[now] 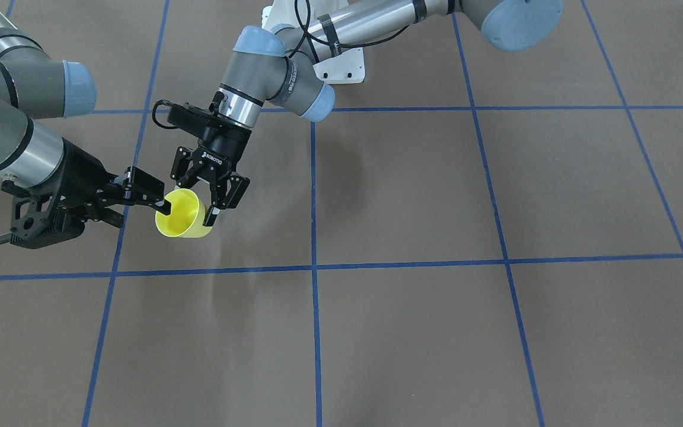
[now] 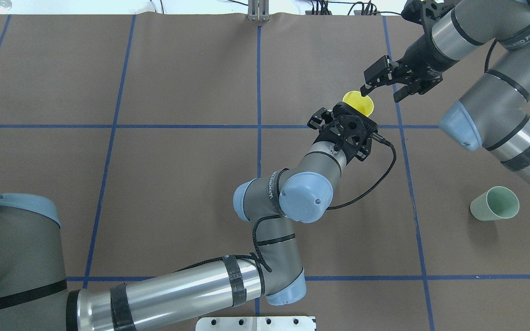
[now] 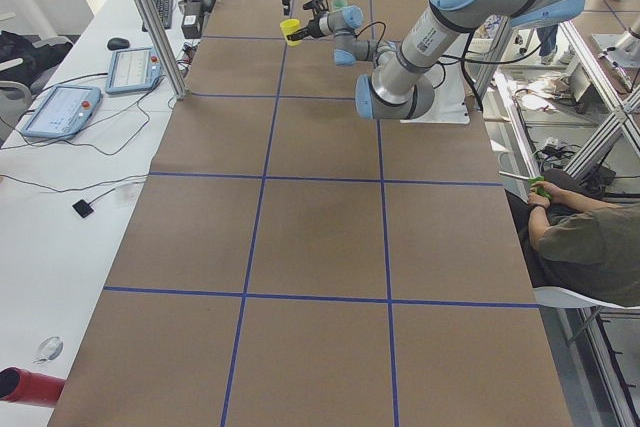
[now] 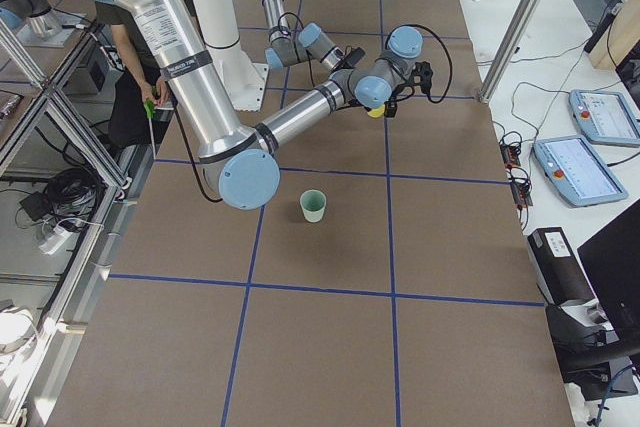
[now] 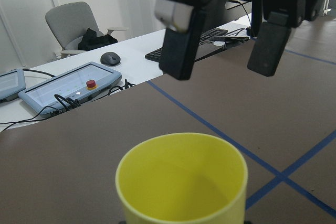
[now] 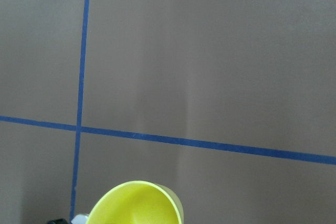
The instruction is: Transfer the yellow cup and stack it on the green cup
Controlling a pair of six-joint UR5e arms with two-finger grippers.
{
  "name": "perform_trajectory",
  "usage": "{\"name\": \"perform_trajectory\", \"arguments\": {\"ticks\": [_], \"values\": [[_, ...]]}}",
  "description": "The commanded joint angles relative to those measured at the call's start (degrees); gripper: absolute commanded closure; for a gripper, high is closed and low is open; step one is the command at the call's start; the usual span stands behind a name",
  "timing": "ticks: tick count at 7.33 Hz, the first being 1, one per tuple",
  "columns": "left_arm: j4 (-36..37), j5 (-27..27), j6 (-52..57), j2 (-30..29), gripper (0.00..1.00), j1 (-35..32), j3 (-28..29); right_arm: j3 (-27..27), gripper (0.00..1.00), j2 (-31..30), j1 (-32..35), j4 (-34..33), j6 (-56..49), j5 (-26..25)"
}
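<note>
The task looks to be at the handover, with the stacking not yet begun. The left hand (image 1: 202,203) is closed on the body of the yellow cup (image 1: 180,220) and holds it mouth up, clear of the worktop (image 1: 412,332). The right hand (image 2: 382,91) is spread wide. The left wrist view shows its two fingers well apart beyond the rim. From overhead, one fingertip sits at the cup's rim while the other stands off to the side. I cannot tell whether that fingertip touches the rim. As I read it, only the left hand carries the cup.

The right hand has yet to close on the cup wall and the left has yet to let go. The cup then has to be carried to the green cup (image 2: 495,203) and lowered into it. The green cup stands upright on the worktop on the robot's right side, well apart from both hands.

Both cups appear empty. The yellow one's inside shows bare in the left wrist view, and nothing shows in the green one from overhead.
</note>
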Motion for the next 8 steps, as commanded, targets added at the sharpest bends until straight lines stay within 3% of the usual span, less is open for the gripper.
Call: {"name": "perform_trajectory", "arguments": {"ticks": [1, 3, 8], "values": [[-0.10, -0.03, 0.22, -0.68, 0.97, 0.00, 0.34, -0.66, 0.14, -0.20, -0.07, -0.39, -0.20, 1.92], [-0.10, 0.14, 1.70, -0.78, 0.94, 0.00, 0.34, -0.75, 0.26, -1.16, 0.19, -0.39, -0.20, 2.36], [-0.45, 0.58, 1.72, -0.69, 0.93, 0.09, -0.10, -1.28, 0.28, -1.16, 0.10, -0.39, -0.20, 2.45]]}}
